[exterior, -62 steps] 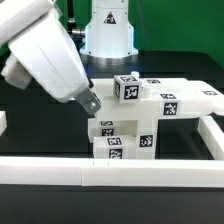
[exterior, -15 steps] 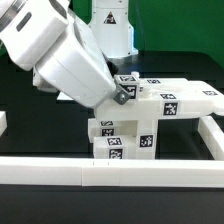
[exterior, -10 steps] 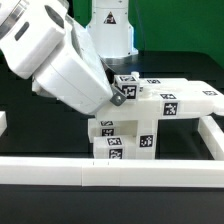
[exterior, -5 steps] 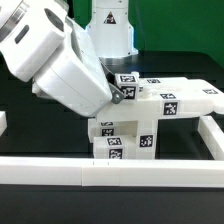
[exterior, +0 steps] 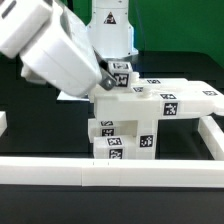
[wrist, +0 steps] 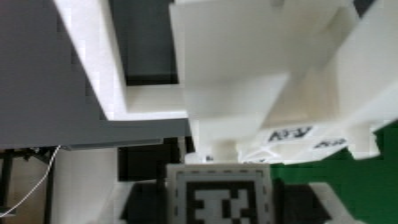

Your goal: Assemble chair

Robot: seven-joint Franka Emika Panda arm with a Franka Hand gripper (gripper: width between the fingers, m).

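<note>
View, exterior. Item one: small tagged leg block (exterior: 121, 73), clenched in my jaws and held at the end of the flat slab (exterior: 180, 95) that points to the exterior view's left. I cannot tell whether its underside touches the slab. Item two: the slab itself, lying across a stack of tagged chair blocks (exterior: 122, 135) near the middle of the black desk (exterior: 40, 130). Item three: long white border rail (exterior: 60, 176) along the desk's near edge, and a second rail (exterior: 212, 138) by the edge at the exterior view's right. My arm (exterior: 55, 50) leans in from the exterior view's left.

View, wrist. Same leg block (wrist: 221, 196), tag toward the camera, centred between my jaws. Beyond it, blurred white chair parts (wrist: 240, 90) over dark desk (wrist: 45, 70). One green patch (wrist: 347, 170), identity unclear.
</note>
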